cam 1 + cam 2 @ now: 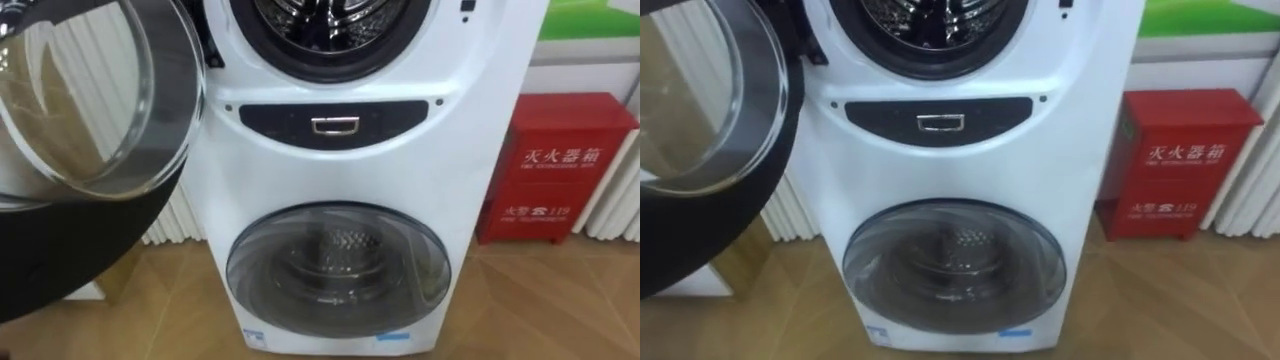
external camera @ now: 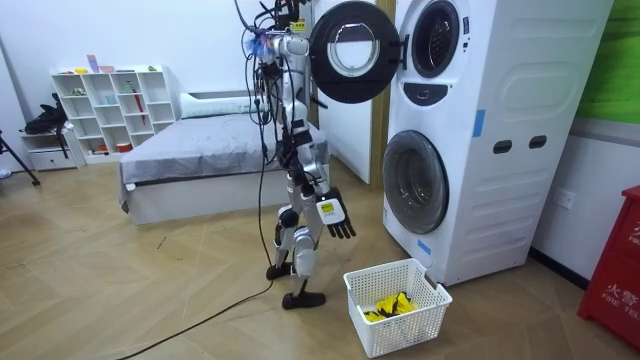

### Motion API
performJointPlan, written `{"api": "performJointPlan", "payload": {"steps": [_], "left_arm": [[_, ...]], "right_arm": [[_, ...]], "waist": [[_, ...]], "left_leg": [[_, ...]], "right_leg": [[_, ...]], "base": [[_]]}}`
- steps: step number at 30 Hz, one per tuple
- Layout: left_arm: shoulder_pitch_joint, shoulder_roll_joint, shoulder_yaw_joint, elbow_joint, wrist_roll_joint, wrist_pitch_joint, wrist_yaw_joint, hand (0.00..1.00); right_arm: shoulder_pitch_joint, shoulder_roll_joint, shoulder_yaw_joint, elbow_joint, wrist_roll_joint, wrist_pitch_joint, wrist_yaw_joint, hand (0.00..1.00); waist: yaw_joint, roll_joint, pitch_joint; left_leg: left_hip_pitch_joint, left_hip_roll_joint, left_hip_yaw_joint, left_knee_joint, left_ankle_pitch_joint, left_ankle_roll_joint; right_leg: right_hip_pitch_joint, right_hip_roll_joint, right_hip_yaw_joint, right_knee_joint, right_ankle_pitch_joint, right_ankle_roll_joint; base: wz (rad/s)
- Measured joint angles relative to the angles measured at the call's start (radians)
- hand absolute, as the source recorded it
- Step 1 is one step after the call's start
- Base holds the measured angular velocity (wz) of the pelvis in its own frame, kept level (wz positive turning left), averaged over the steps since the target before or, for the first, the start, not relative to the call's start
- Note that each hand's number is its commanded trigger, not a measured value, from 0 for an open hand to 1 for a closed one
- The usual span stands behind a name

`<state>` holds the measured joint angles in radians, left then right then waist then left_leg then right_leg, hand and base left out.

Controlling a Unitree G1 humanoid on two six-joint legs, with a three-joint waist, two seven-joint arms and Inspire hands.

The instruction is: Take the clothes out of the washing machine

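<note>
Clothes: yellow/black heap in 1 white basket on floor by washing machine. R hand hangs low before legs, fingers spread, holding nothing. L hand raised at rim of upper door; state can't be told. Count: 2 drums; upper door open, lower door shut; 1 red cabinet.

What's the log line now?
stance: facing washing machine | upper door: open | lower door: shut | right hand: low, open, empty | basket: on floor, yellow item inside
</note>
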<state>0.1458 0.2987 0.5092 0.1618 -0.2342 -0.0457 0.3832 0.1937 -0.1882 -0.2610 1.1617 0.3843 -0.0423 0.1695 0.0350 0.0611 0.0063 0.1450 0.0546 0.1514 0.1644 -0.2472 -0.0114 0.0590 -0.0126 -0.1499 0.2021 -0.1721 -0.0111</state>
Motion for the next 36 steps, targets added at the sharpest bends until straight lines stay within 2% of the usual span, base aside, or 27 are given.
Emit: {"api": "performJointPlan", "payload": {"steps": [1, 3, 5, 6, 7, 9, 12, 13, 14, 15, 17, 20, 22, 23, 24, 25, 27, 28, 30, 34, 36], "left_arm": [[-0.005, 0.000, 0.000, -0.033, 0.014, 0.000, -0.001, 0.00], [-0.012, 0.008, 0.008, -0.082, 0.130, 0.014, -0.004, 0.00], [-0.013, 0.009, 0.000, -0.118, 0.164, 0.023, -0.007, 0.00], [-0.016, 0.009, -0.006, -0.148, 0.162, 0.044, -0.016, 0.00], [-0.025, 0.010, -0.015, -0.159, 0.160, 0.050, -0.019, 0.00], [-0.095, 0.011, -0.051, -0.221, 0.161, 0.065, -0.019, 0.00], [-0.096, 0.015, -0.096, -0.316, 0.164, 0.070, -0.028, 0.00], [-0.081, 0.012, -0.134, -0.379, 0.178, 0.064, -0.057, 0.00], [-0.077, 0.009, -0.182, -0.423, 0.190, 0.063, -0.077, 0.00], [-0.077, 0.008, -0.207, -0.440, 0.191, 0.062, -0.085, 0.00], [-0.084, -0.013, -0.276, -0.469, 0.209, 0.065, -0.104, 0.00], [-0.096, -0.017, -0.333, -0.502, 0.207, 0.065, -0.144, 0.00], [-0.097, -0.039, -0.371, -0.540, 0.208, 0.073, -0.176, 0.00], [-0.099, -0.062, -0.408, -0.553, 0.209, 0.078, -0.200, 0.00], [-0.099, -0.072, -0.430, -0.557, 0.208, 0.082, -0.214, 0.00], [-0.101, -0.090, -0.481, -0.561, 0.207, 0.087, -0.243, 0.00], [-0.102, -0.100, -0.596, -0.559, 0.191, 0.094, -0.292, 0.00], [-0.104, -0.103, -0.626, -0.557, 0.185, 0.094, -0.306, 0.00], [-0.115, -0.133, -0.664, -0.551, 0.182, 0.096, -0.351, 0.00], [-0.160, -0.125, -0.761, -0.469, 0.155, 0.104, -0.413, 0.00], [-0.170, -0.147, -0.814, -0.391, 0.158, 0.121, -0.429, 0.00]], "right_arm": [[0.002, 0.000, 0.000, 0.000, -0.001, 0.000, 0.005, 0.00], [-0.006, 0.000, -0.002, 0.001, -0.023, -0.005, 0.025, 0.00], [-0.006, 0.000, 0.000, 0.003, -0.045, -0.003, 0.033, 0.00], [-0.010, 0.001, 0.000, 0.009, -0.045, -0.002, 0.039, 0.00], [-0.013, 0.000, 0.000, 0.016, -0.045, -0.002, 0.042, 0.00], [-0.021, 0.000, 0.006, 0.043, -0.050, 0.000, 0.047, 0.00], [-0.037, 0.003, 0.023, 0.048, -0.078, 0.001, 0.064, 0.00], [-0.040, 0.004, 0.042, 0.056, -0.076, 0.001, 0.068, 0.00], [-0.046, 0.008, 0.062, 0.069, -0.077, 0.001, 0.073, 0.00], [-0.053, 0.010, 0.074, 0.076, -0.077, 0.001, 0.074, 0.00], [-0.072, 0.025, 0.098, 0.081, -0.075, 0.000, 0.075, 0.00], [-0.100, 0.031, 0.148, 0.083, -0.084, 0.000, 0.094, 0.00], [-0.106, 0.031, 0.161, 0.083, -0.083, 0.001, 0.101, 0.00], [-0.104, 0.031, 0.162, 0.086, -0.078, 0.002, 0.103, 0.00], [-0.104, 0.031, 0.165, 0.089, -0.077, 0.002, 0.102, 0.00], [-0.105, 0.032, 0.176, 0.089, -0.073, 0.002, 0.101, 0.00], [-0.123, 0.035, 0.207, 0.089, -0.058, 0.001, 0.098, 0.00], [-0.130, 0.036, 0.216, 0.089, -0.058, 0.001, 0.095, 0.00], [-0.139, 0.038, 0.242, 0.089, -0.061, 0.002, 0.094, 0.00], [-0.148, 0.037, 0.278, 0.074, -0.060, 0.019, 0.073, 0.00], [-0.167, 0.041, 0.302, 0.073, -0.061, 0.022, 0.062, 0.00]], "waist": [[-0.001, 0.000, 0.0006], [-0.002, -0.004, 0.0038], [-0.006, -0.007, 0.0037], [-0.008, -0.010, 0.0054], [-0.014, -0.013, 0.0056], [-0.030, -0.019, 0.0075], [-0.031, -0.019, 0.0102], [-0.027, -0.021, 0.0144], [-0.027, -0.027, 0.0154], [-0.031, -0.029, 0.0162], [-0.034, -0.029, 0.0176], [-0.074, -0.033, 0.0148], [-0.089, -0.032, 0.0134], [-0.107, -0.033, 0.0124], [-0.115, -0.034, 0.0118], [-0.126, -0.037, 0.0104], [-0.155, -0.044, 0.0101], [-0.167, -0.047, 0.0107], [-0.176, -0.054, 0.0090], [-0.188, -0.058, 0.0093], [-0.191, -0.062, 0.0116]], "left_leg": [[0.000, 0.000, 0.000, 0.000, 0.000, 0.000], [-0.004, 0.000, -0.006, 0.001, 0.000, 0.000], [-0.012, -0.001, -0.023, 0.005, 0.000, 0.000], [-0.013, -0.001, -0.032, 0.009, 0.000, 0.000], [-0.014, -0.002, -0.041, 0.013, 0.000, 0.000], [-0.019, -0.007, -0.074, 0.021, 0.000, 0.000], [-0.030, -0.013, -0.083, 0.025, 0.002, 0.004], [-0.033, -0.016, -0.085, 0.026, 0.004, 0.006], [-0.038, -0.017, -0.092, 0.028, 0.008, 0.009], [-0.039, -0.016, -0.097, 0.027, 0.011, 0.010], [-0.039, -0.021, -0.099, 0.023, 0.020, 0.012], [-0.049, -0.030, -0.104, 0.014, 0.032, 0.014], [-0.051, -0.032, -0.100, 0.003, 0.038, 0.016], [-0.053, -0.034, -0.101, 0.003, 0.039, 0.016], [-0.053, -0.034, -0.101, 0.003, 0.039, 0.016], [-0.054, -0.035, -0.097, 0.003, 0.039, 0.017], [-0.053, -0.035, -0.093, 0.003, 0.039, 0.017], [-0.052, -0.035, -0.090, 0.003, 0.039, 0.017], [-0.049, -0.031, -0.071, 0.003, 0.039, 0.017], [-0.043, -0.029, -0.071, -0.001, 0.039, 0.017], [-0.029, -0.028, -0.066, -0.007, 0.039, 0.017]], "right_leg": [[0.000, 0.001, -0.001, -0.001, 0.000, 0.000], [0.001, 0.000, -0.004, -0.018, 0.000, 0.000], [0.001, -0.001, -0.018, -0.017, 0.000, 0.000], [0.008, -0.001, -0.024, -0.021, 0.000, 0.000], [0.014, -0.003, -0.028, -0.025, 0.000, 0.000], [0.030, -0.008, -0.045, -0.034, 0.001, 0.002], [0.027, -0.013, -0.051, -0.035, 0.001, 0.004], [0.027, -0.015, -0.050, -0.034, 0.001, 0.005], [0.028, -0.019, -0.048, -0.033, 0.000, 0.007], [0.027, -0.020, -0.043, -0.035, 0.000, 0.007], [0.028, -0.022, -0.037, -0.041, 0.001, 0.010], [0.018, -0.024, -0.034, -0.045, 0.009, 0.010], [0.007, -0.026, -0.033, -0.045, 0.013, 0.011], [0.007, -0.028, -0.041, -0.046, 0.014, 0.012], [0.007, -0.028, -0.041, -0.045, 0.014, 0.012], [0.006, -0.029, -0.039, -0.043, 0.014, 0.012], [0.005, -0.030, -0.038, -0.043, 0.014, 0.012], [0.004, -0.029, -0.036, -0.043, 0.014, 0.012], [-0.006, -0.024, -0.013, -0.041, 0.014, 0.012], [-0.003, -0.022, -0.011, -0.032, 0.014, 0.012], [-0.001, -0.019, 0.012, -0.033, 0.015, 0.012]], "base": [[0.05], [0.08], [0.23], [0.29], [0.42], [0.41], [0.15], [0.24], [0.27], [0.25], [0.04], [-0.02], [-0.04], [0.05], [0.00], [-0.09], [-0.12], [-0.17], [-0.32], [-0.16], [-0.26]]}}
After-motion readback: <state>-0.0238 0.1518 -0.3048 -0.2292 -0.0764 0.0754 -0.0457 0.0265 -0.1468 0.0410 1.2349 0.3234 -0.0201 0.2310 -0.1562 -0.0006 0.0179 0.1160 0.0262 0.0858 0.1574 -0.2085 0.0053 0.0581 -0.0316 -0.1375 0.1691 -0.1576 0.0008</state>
